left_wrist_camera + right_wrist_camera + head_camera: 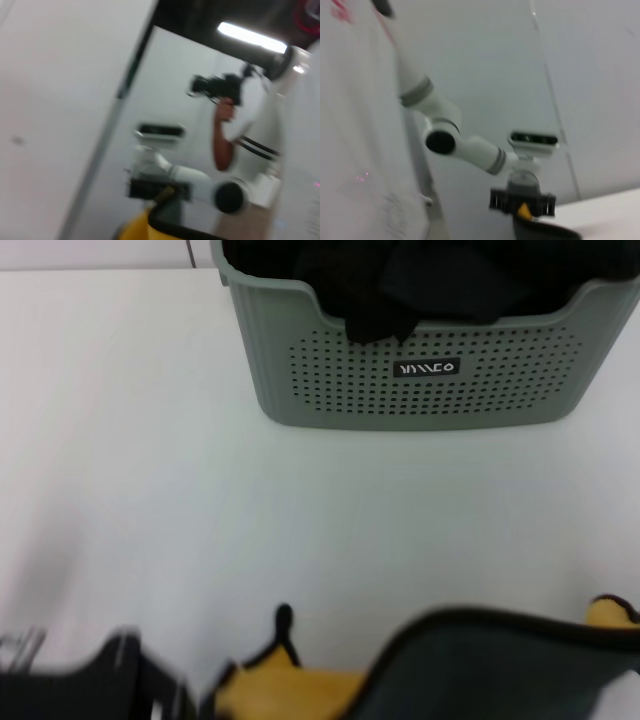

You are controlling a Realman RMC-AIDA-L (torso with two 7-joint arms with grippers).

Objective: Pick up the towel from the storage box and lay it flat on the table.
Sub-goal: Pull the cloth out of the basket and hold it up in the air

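Note:
The towel hangs spread along the near edge of the head view, dark grey-green with a black trim and its yellow side showing below. My left gripper is at the towel's left end. The right wrist view shows that left gripper shut on a yellow corner of the towel. In the left wrist view my right gripper is shut on the other end of the towel. The storage box stands on the table at the back.
Black cloths fill the storage box, and one hangs over its scooped rim. A person holding a camera stands beyond the right arm. White tabletop lies between the box and the towel.

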